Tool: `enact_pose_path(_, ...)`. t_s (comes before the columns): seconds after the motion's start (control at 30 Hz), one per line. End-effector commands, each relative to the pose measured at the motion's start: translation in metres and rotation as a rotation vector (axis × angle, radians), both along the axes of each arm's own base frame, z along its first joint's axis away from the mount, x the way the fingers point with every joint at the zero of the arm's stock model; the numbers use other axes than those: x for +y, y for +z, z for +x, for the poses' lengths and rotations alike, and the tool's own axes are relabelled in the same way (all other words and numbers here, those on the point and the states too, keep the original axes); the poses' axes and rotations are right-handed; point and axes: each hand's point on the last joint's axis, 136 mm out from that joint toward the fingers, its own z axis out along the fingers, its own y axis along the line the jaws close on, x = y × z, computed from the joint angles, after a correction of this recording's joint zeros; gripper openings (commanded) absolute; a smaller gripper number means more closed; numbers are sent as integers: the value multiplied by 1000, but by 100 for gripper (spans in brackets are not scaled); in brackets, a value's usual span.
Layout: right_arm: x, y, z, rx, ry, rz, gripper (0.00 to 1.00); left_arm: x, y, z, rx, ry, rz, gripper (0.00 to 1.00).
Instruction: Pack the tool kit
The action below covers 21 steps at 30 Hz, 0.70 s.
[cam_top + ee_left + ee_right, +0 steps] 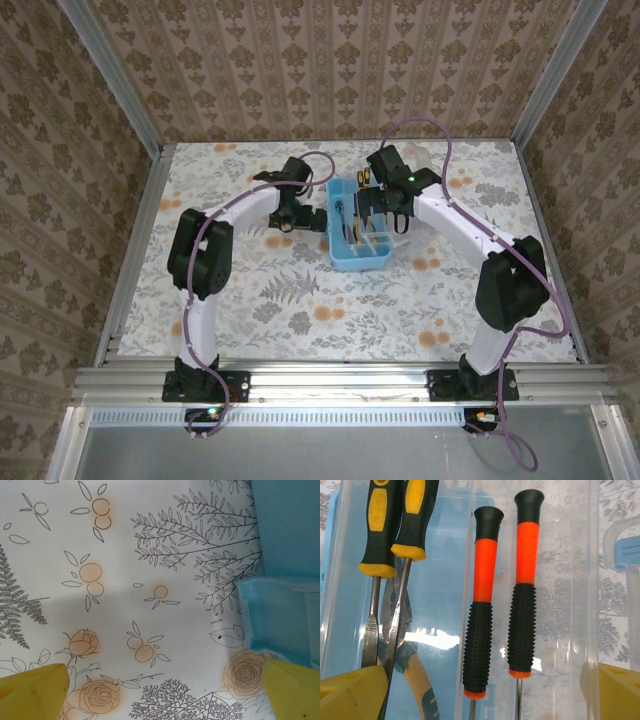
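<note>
Over the case (360, 262), held the right claw (482, 692) wide above 2 red-black screwdrivers (526, 595) and pliers (415, 675). Beside it, held the left claw (162, 690) equally wide over the table (150, 540).

Lighting bright, even, diffuse. Tabletop (150, 587) ahead of the left pincer (162, 692) carries faint, soft shading. White glare streaks the case (445, 580) ahead of the right pincer (482, 692); its yellow fingertips (350, 690) are slightly blurred.

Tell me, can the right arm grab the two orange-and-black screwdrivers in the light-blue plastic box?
Probably yes. The right gripper is open right over the light-blue plastic box, and the two orange-and-black screwdrivers lie uncovered between its yellow fingertips, with nothing on top.
</note>
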Motion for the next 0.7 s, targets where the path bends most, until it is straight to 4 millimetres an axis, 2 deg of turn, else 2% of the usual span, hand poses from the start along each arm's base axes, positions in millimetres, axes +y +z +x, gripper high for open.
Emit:
enact_pose_path(0.0,11,4,15,-66,-8,-52,100,-28,2,1,-11,-48,-55,100)
enact_pose_path(0.13,18,-9,18,-66,1,-76,100,-29,3,1,-12,-53,-53,100)
enact_pose_path(0.23,29,-10,19,-94,35,-57,100,-30,3,0,-11,-54,-53,100)
enact_pose_path(0.37,45,-2,18,-151,93,-39,100,-31,3,0,-11,-56,-53,100)
enact_pose_path(0.47,48,8,17,-194,104,-94,100,-33,3,0,-9,-60,-55,100)
enact_pose_path(0.67,52,7,18,-226,115,-169,100,-37,3,0,-9,-66,-54,100)
